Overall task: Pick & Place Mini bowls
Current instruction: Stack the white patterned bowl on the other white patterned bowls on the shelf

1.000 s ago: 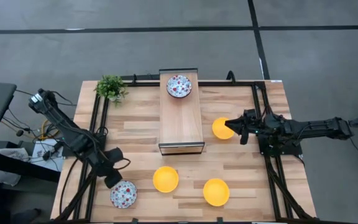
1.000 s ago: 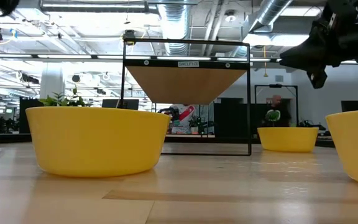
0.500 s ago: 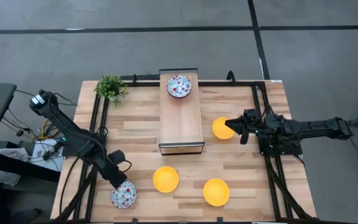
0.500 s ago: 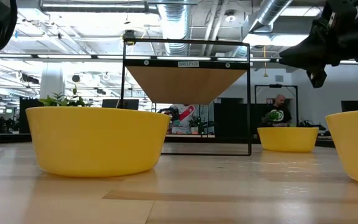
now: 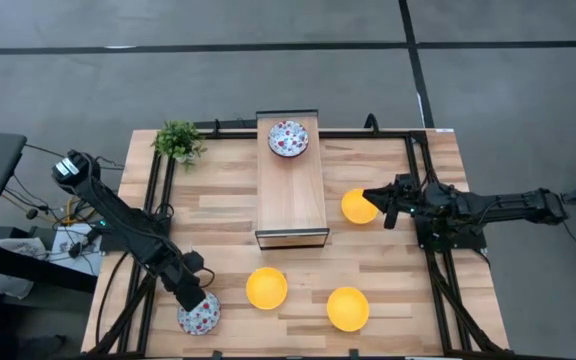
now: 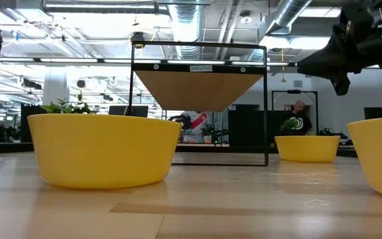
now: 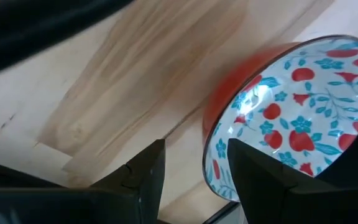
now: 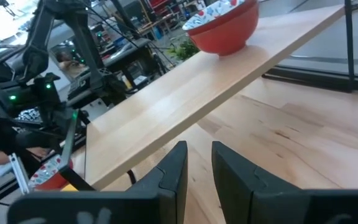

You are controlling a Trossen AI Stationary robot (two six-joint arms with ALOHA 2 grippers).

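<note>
Left gripper: the left gripper (image 5: 194, 298) is low at the near-left corner of the table, right at the rim of a small round white bowl with red-and-blue flower pattern (image 5: 199, 315). In the left wrist view its two dark fingers (image 7: 145, 176) are parted, with the rim of this floral bowl (image 7: 278, 124) passing between them. The fingers are not pressed on the rim.
Right gripper: the right gripper (image 5: 377, 205) hangs at the right side of the table, just beside a small round plain yellow bowl (image 5: 357, 206). In its wrist view the fingers (image 8: 173, 171) stand a little apart and hold nothing.
Count of bowls: five are visible, three plain yellow and two floral.
Yellow bowls: one by the right gripper, one (image 5: 266, 288) near the front middle, one (image 5: 347, 308) to the right of it. They are well apart from each other.
Floral bowls: one at the left gripper, one (image 5: 288, 138) on the far end of the long raised wooden shelf (image 5: 290, 195) in the middle of the table. Their outside is red (image 8: 224, 26), the inside white with the pattern.
Other things: a small green potted plant (image 5: 178, 141) stands at the far-left corner of the light wooden table (image 5: 218, 205).
In the way: the shelf lies between the two arms.
</note>
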